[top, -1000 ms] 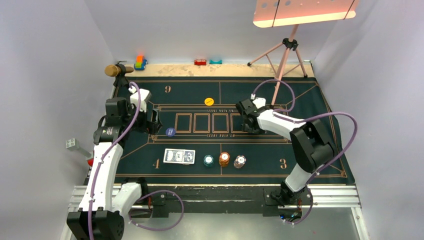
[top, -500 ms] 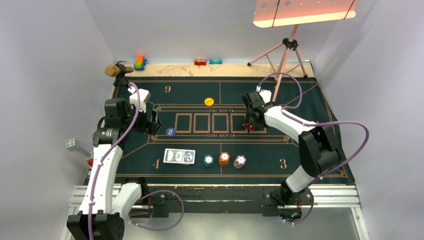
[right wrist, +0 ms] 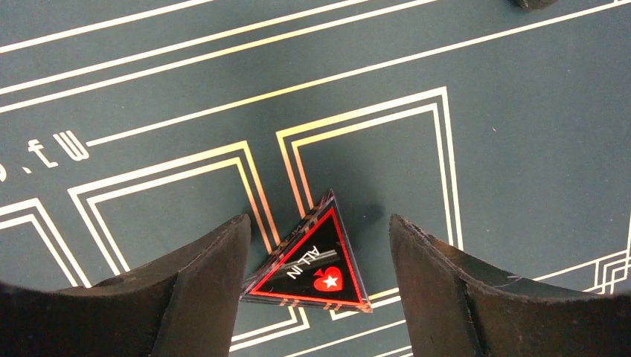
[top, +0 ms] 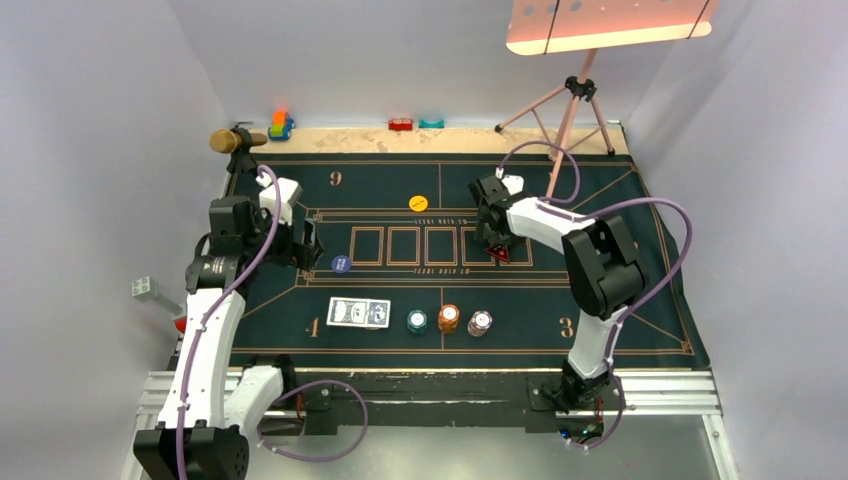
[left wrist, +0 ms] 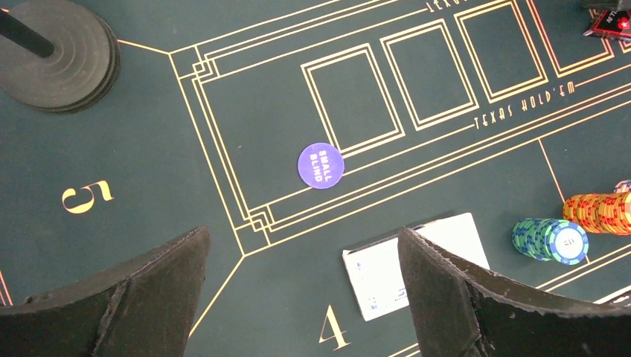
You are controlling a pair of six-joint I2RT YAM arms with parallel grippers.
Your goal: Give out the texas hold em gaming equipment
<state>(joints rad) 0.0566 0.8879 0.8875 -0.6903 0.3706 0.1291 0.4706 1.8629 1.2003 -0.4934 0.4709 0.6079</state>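
Note:
A small red triangle (top: 499,255) (right wrist: 312,264) lies flat on the mat over the edge of the rightmost card box, lettered "ALL IN". My right gripper (top: 494,238) (right wrist: 318,221) hangs just above it, open, fingers either side and not gripping it. My left gripper (top: 309,243) (left wrist: 303,232) stands wide open and empty above the mat. The navy disc (top: 341,264) (left wrist: 321,165) lies just beyond it. The blue-backed cards (top: 358,313) (left wrist: 387,275) lie near the front. Teal (top: 417,321), orange-brown (top: 449,318) and white-grey chips (top: 480,323) stand beside them. A yellow disc (top: 418,202) lies farther back.
The dark green gold-lined mat (top: 600,310) covers the table. A stand with a round black base (left wrist: 56,56) is at the back left corner. A pink tripod (top: 570,100) stands at the back right. Small colourful toys (top: 281,124) (top: 401,124) line the back edge.
My right gripper has opened wider and moved over the red triangle, which lies free on the mat. The left arm has not moved.

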